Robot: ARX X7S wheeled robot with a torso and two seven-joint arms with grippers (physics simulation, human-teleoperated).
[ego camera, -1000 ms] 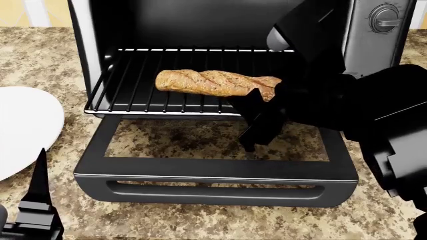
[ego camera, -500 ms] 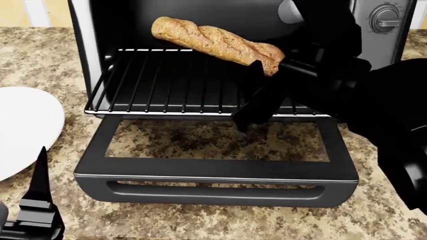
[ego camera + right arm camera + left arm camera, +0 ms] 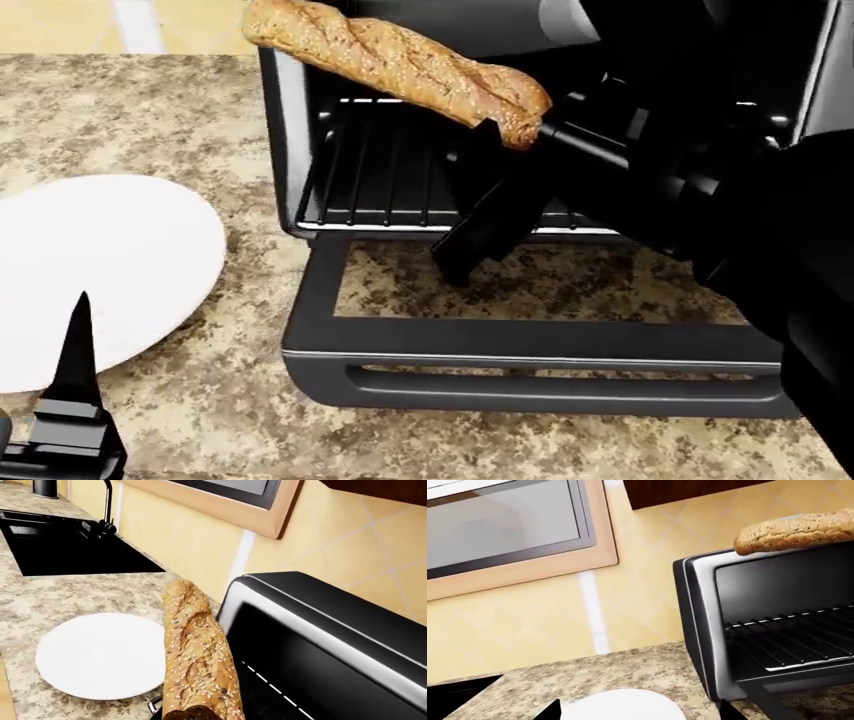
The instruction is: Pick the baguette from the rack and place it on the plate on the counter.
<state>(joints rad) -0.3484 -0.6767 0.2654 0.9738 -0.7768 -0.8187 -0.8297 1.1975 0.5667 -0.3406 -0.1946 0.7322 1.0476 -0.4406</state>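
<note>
The baguette [image 3: 400, 65] hangs tilted in the air above and in front of the toaster oven's opening, clear of the black wire rack [image 3: 400, 180]. My right gripper [image 3: 497, 160] is shut on its right end; the free end points left towards the plate. In the right wrist view the baguette [image 3: 197, 655] stretches away from the jaws, beside the white plate [image 3: 100, 655]. The plate [image 3: 94, 270] lies on the granite counter [image 3: 240, 400] left of the oven. My left gripper [image 3: 639, 711] is open in front of the plate [image 3: 620, 705], short of it, holding nothing; the baguette [image 3: 794, 532] shows over the oven's top there.
The oven's door [image 3: 534, 350] lies folded down flat over the counter in front of the rack. A black sink [image 3: 67, 550] with a faucet [image 3: 107, 510] is beyond the plate. A tiled wall and a window frame [image 3: 514, 565] stand behind the counter.
My right gripper has lifted the baguette off the rack and carried it up and to the left, out of the oven. The head view has shifted, showing more of the plate.
</note>
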